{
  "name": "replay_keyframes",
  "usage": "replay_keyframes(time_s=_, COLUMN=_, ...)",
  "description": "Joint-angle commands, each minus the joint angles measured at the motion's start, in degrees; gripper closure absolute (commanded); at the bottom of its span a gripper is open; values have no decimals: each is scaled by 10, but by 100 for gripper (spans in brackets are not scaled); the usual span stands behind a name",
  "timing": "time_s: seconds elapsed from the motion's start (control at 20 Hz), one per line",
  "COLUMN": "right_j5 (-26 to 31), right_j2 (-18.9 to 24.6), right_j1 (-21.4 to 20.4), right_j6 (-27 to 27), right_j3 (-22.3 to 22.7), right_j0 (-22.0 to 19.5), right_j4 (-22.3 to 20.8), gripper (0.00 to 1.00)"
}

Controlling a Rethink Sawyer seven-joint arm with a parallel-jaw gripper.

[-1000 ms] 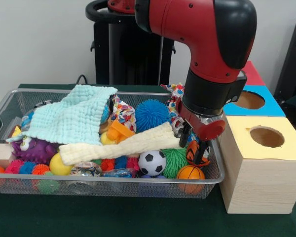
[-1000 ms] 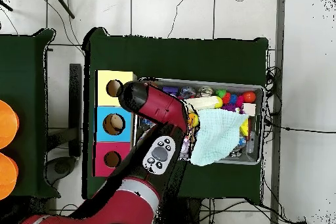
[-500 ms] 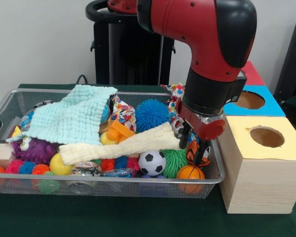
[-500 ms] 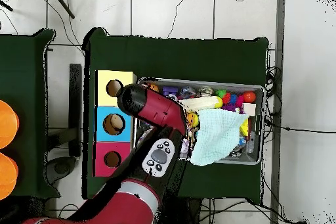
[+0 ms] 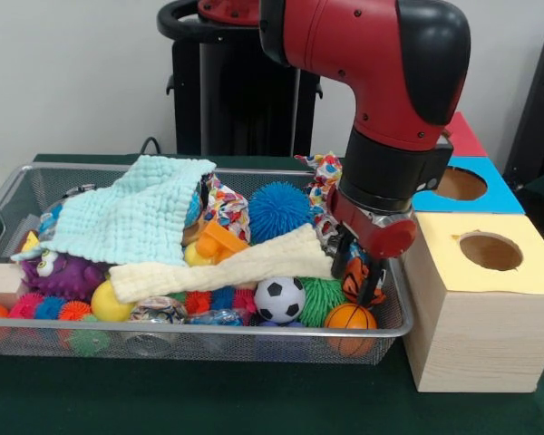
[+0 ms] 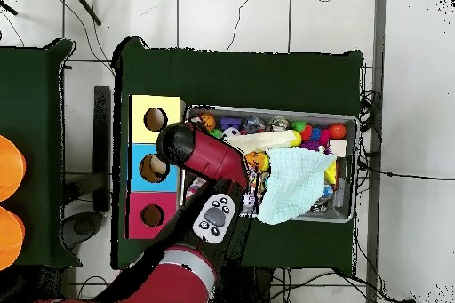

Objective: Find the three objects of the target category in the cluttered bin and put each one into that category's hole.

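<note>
Tool [image 5: 360,275] sits low at the right end of the wire bin [image 5: 36,172], dark fingers open around an orange-and-black toy [image 5: 355,276] still lying in the pile. Target category unclear; this toy taken as the current pick.

Left to right in the front view: purple figure [image 5: 59,272], mint washcloth [image 5: 131,217] draped over the heap, cream cloth [image 5: 227,265] lying diagonally, blue spiky ball [image 5: 279,208], soccer ball [image 5: 279,298], green spiky ball [image 5: 322,294], small basketball [image 5: 349,317] under the tool. Outside the bin, right: yellow-topped box [image 5: 471,308] with its hole [image 5: 490,251], then blue box [image 5: 503,195].

Risks, judged:
- grip may end up partial, so the toy could slip out on the lift;
- the toy could clip the bin's right rim on the way across;
- the cream cloth's end lies close and could drag.
</note>
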Motion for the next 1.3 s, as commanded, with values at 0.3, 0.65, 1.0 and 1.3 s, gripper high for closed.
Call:
replay_keyframes(time_s=0.3, right_j5=-40, right_j2=84, right_j1=-7, right_j6=105, right_j3=81, right_j0=12, right_j4=11, gripper=0)
replay_keyframes(time_s=0.65, right_j5=-44, right_j2=82, right_j1=-11, right_j6=111, right_j3=97, right_j0=20, right_j4=15, gripper=0)
replay_keyframes(time_s=1.0, right_j5=-41, right_j2=78, right_j1=-10, right_j6=135, right_j3=98, right_j0=42, right_j4=30, gripper=0)
replay_keyframes(time_s=1.3, right_j5=-65, right_j2=88, right_j1=-5, right_j6=125, right_j3=96, right_j0=33, right_j4=32, gripper=0)
